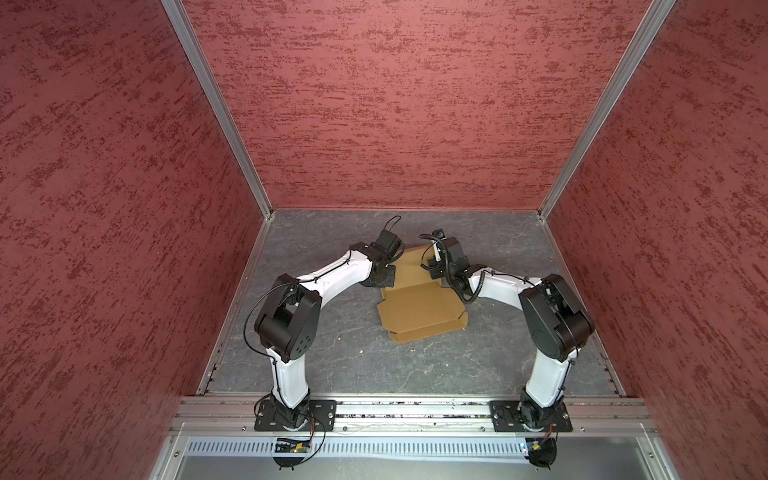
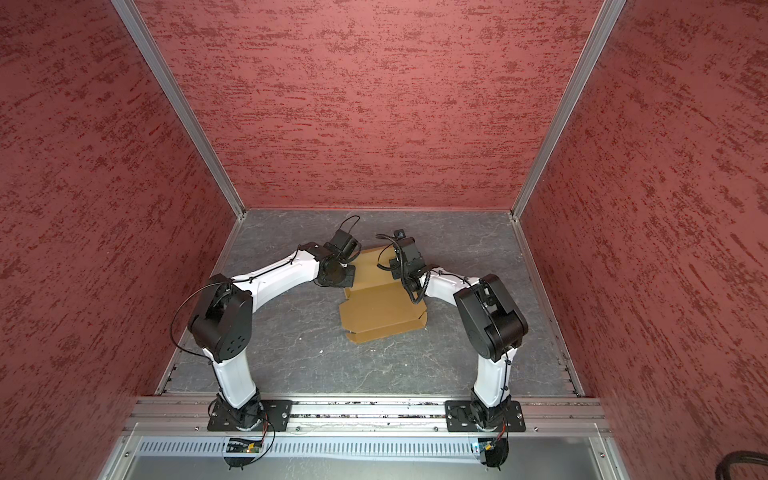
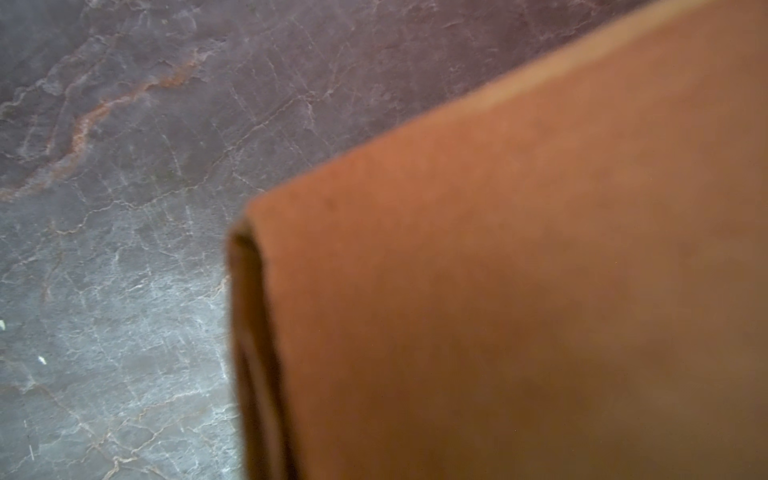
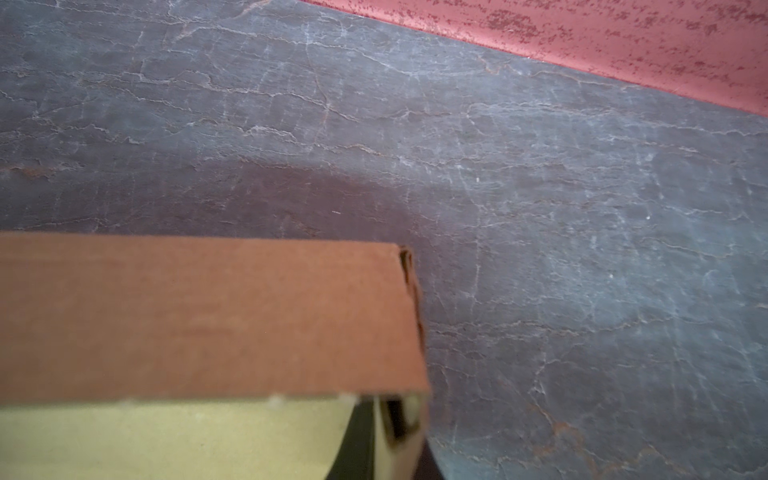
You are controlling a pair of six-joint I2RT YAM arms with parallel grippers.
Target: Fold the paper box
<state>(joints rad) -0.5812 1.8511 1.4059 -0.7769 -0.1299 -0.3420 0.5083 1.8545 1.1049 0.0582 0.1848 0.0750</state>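
The paper box (image 1: 419, 311) is plain brown cardboard lying partly flat in the middle of the grey table, seen in both top views (image 2: 382, 307). Its near panel lies flat with small flaps raised along its right and near edges. My left gripper (image 1: 384, 276) sits at the left edge of the far panel. In the left wrist view a raised, blurred flap (image 3: 498, 270) fills much of the frame's right side and hides the jaws. My right gripper (image 1: 434, 268) is at the far panel's right edge. In the right wrist view a cardboard wall (image 4: 208, 316) stands across the jaws, with two dark fingers pinching its corner.
Red textured walls (image 1: 374, 104) enclose the grey slate table (image 1: 353, 374) on three sides. An aluminium rail (image 1: 407, 411) with both arm bases runs along the front. A small white speck (image 1: 360, 351) lies near the box.
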